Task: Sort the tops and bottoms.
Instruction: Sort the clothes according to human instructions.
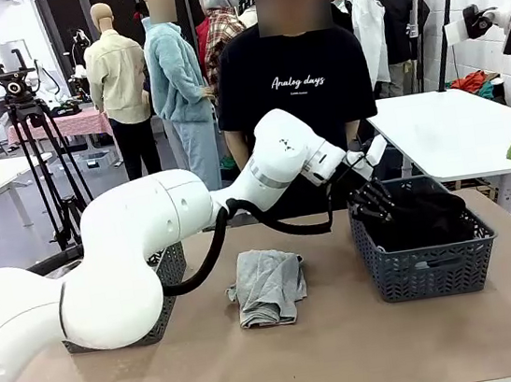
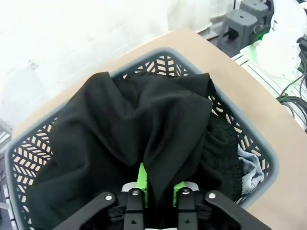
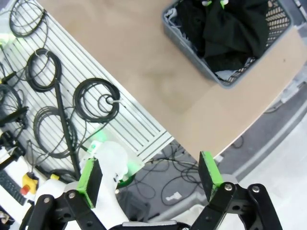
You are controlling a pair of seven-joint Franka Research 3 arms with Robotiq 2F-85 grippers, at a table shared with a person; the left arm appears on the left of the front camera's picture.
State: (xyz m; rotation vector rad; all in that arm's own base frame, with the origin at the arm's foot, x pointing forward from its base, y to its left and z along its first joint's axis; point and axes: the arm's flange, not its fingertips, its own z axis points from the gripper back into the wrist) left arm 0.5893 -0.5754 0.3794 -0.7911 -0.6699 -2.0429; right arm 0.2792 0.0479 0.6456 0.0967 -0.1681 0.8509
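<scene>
My left gripper [image 1: 371, 202] reaches across the table and hangs low over the grey basket [image 1: 428, 270] on the right. In the left wrist view its green pads [image 2: 141, 178] stand close together with a fold of a black garment [image 2: 139, 120] pinched between them. The rest of that garment is draped inside the basket [image 2: 29, 149]. A second black garment [image 2: 221, 153] and a pale blue one [image 2: 249, 168] lie beneath it. A grey garment [image 1: 268, 286] lies crumpled on the table's middle. My right gripper [image 3: 151, 175] is open and empty, high beside the table's right edge.
A second grey basket [image 1: 165, 276] stands at the left, mostly behind my left arm. A person in a black T-shirt [image 1: 295, 77] stands at the far side. Below the right gripper are the table corner [image 3: 158, 86], cable coils [image 3: 98, 101] and the filled basket [image 3: 192, 40].
</scene>
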